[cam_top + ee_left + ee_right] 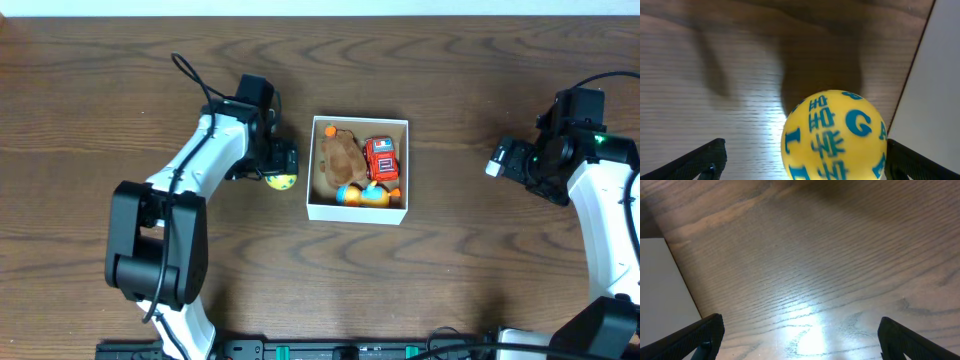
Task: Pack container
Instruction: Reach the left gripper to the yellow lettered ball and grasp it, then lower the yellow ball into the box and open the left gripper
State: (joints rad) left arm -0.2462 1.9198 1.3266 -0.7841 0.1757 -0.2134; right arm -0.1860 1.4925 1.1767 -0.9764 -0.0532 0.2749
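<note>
The container (358,214), a square white box with a tan inside, sits mid-table. It holds a brown plush toy (340,153), a red toy car (381,159) and an orange and blue toy (362,195). A yellow ball with blue letters (281,181) lies on the table just left of the container. My left gripper (283,165) is open and straddles it. In the left wrist view the ball (835,135) sits against the right finger, with a gap to the left finger, and the container's white wall (935,85) is beside it. My right gripper (497,160) is open and empty, far right.
The dark wood table (450,270) lies all around the container. In the right wrist view bare wood (810,280) lies between the fingers, and a white surface (660,290) shows at the left edge.
</note>
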